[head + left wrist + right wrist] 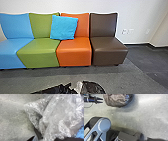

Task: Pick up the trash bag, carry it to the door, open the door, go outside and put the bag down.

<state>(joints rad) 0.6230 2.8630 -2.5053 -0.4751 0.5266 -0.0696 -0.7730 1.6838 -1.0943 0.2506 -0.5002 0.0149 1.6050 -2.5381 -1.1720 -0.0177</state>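
At the bottom edge of the head view, the trash bag appears as black, glossy plastic with a pale crumpled piece beside it. Crinkled, see-through plastic of the bag lies close to the camera in the left wrist view, over grey floor. In the right wrist view the bag is a rounded, dark grey-brown bundle near the floor. What looks like my left gripper points at its side there, with two dark fingers spread apart and a small gap to the bag.
A row of blue, green, orange and brown seats stands against the white wall ahead, with a bright blue cushion leaning on the backrests. Grey carpet lies in front, and darker flooring continues at the right.
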